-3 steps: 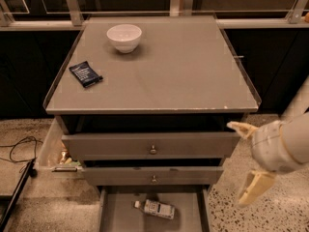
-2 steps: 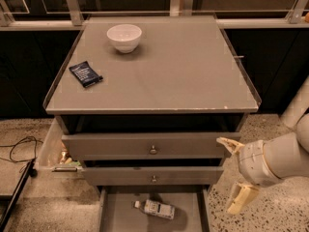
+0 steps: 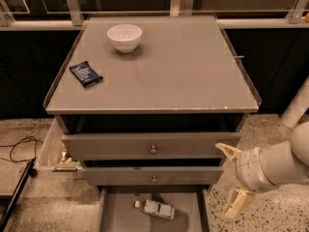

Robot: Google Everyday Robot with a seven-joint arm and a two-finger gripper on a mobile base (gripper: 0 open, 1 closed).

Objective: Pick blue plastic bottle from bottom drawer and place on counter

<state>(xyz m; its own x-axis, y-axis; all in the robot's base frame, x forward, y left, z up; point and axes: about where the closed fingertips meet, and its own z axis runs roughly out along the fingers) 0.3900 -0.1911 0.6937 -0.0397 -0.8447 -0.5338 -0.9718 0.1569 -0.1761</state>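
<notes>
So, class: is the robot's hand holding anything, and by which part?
Nothing is held. The open hand hangs right of the grey drawers, apart from the small clear plastic bottle lying in the bottom drawer.

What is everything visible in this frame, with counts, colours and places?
flat square grey counter: one, grey, top of the cabinet
round white bowl: one, white, counter's back left
flat dark blue snack packet: one, dark blue, counter's left side
upper grey drawers with round knobs: two, grey, below the counter
shallow grey bottom drawer: one, grey, lowest, pulled open
small clear plastic bottle with white cap: one, blue-printed label, lying in the bottom drawer
thin black cable: one, black, floor at left
gripper: one, cream, open, empty, right of the drawer fronts
</notes>
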